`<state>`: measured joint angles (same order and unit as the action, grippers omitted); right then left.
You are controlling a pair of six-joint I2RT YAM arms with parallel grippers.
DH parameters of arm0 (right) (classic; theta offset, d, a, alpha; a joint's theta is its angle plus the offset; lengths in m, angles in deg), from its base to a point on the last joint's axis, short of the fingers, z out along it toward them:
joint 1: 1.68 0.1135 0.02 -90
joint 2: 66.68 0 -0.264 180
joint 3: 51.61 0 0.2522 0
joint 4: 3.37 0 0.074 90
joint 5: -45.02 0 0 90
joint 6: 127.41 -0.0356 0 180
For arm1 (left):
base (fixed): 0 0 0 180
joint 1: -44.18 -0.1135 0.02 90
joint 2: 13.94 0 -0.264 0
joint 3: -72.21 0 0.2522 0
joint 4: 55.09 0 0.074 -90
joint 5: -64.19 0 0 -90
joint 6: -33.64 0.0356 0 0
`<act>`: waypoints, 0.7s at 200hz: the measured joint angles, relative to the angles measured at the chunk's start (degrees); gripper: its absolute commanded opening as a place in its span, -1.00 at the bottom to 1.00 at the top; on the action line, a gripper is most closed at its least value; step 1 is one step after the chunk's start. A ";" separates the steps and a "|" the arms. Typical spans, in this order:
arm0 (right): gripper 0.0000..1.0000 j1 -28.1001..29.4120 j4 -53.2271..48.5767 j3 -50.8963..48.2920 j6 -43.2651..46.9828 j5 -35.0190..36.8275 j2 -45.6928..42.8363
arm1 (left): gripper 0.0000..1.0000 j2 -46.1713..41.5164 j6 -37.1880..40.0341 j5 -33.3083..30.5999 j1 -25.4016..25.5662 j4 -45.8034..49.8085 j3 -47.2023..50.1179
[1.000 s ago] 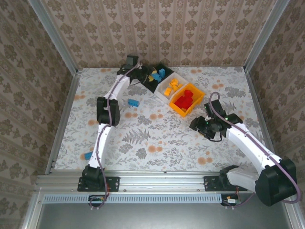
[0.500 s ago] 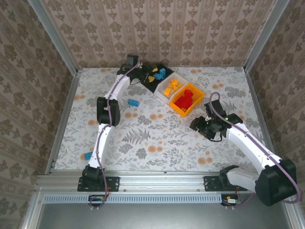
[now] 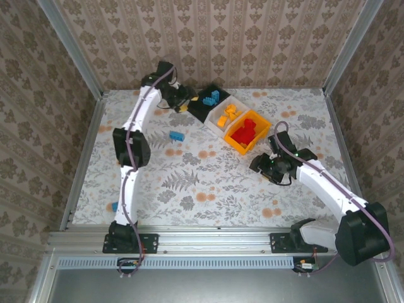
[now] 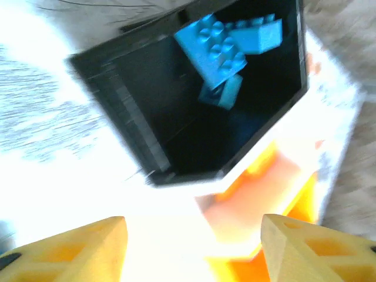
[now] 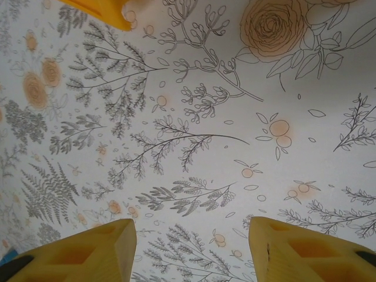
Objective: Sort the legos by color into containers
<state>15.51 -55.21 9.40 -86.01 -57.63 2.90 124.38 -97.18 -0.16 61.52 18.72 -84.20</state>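
Note:
The black bin [image 3: 203, 108] holds blue legos [image 3: 212, 97], which are visible in the left wrist view as blue legos [image 4: 226, 44] inside the black bin [image 4: 135, 111]. The white bin [image 3: 219, 122] holds orange-yellow legos [image 3: 230, 113]. In the orange-yellow bin [image 3: 251, 146] lie red legos [image 3: 245, 131]. A loose blue lego [image 3: 177, 136] lies on the table, another blue lego [image 3: 113, 206] near the left edge. My left gripper [image 3: 184, 106] [image 4: 194, 249] hangs open and empty just left of the black bin. My right gripper [image 3: 261, 165] [image 5: 191, 249] is open and empty over bare table, in front of the orange-yellow bin.
The floral tablecloth [image 3: 208, 183] is walled by patterned panels and metal rails at the left [image 3: 85, 151] and right. A corner of the orange-yellow bin [image 5: 103, 12] shows at the top of the right wrist view. The left wrist view is blurred and overexposed.
My left arm has swung left and its gripper has drawn back from over the black bin to its left side. The right gripper has barely shifted.

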 measured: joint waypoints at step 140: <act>0.15 17.20 15.72 29.27 39.65 -5.11 29.44 | 0.53 -28.41 16.85 -16.70 -5.49 6.40 50.23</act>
<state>32.71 -39.50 38.67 -46.36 -62.74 32.34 95.97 -80.32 -16.86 56.03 25.13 -33.97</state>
